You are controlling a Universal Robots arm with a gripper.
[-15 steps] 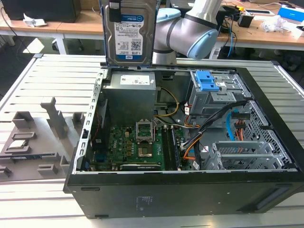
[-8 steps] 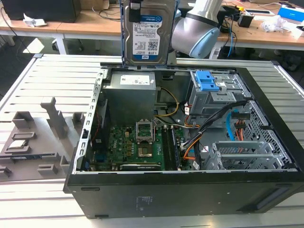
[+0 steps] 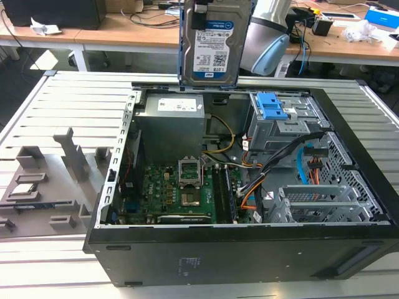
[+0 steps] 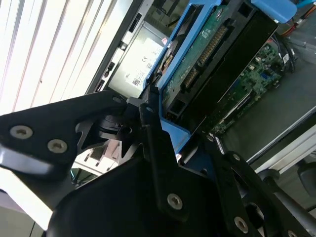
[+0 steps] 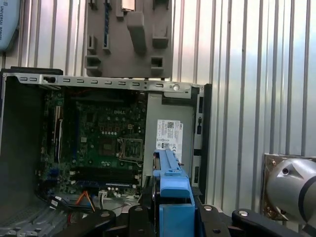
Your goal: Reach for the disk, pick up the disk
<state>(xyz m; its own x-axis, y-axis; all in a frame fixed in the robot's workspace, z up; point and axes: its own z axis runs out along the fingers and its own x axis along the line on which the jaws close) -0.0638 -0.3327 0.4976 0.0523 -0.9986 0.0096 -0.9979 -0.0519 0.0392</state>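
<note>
The gripper [image 4: 185, 148], closest to the second wrist view, was clamped with its black fingers [image 4: 153, 143] on the blue frame of the disk [image 3: 212, 50], holding it upright in the air above the open computer case [image 3: 218, 261], over its grey power supply [image 3: 171, 128].

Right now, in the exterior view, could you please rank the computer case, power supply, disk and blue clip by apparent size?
1. computer case
2. power supply and disk look alike; the disk hangs above the case, so I won't rank them.
3. blue clip
</note>
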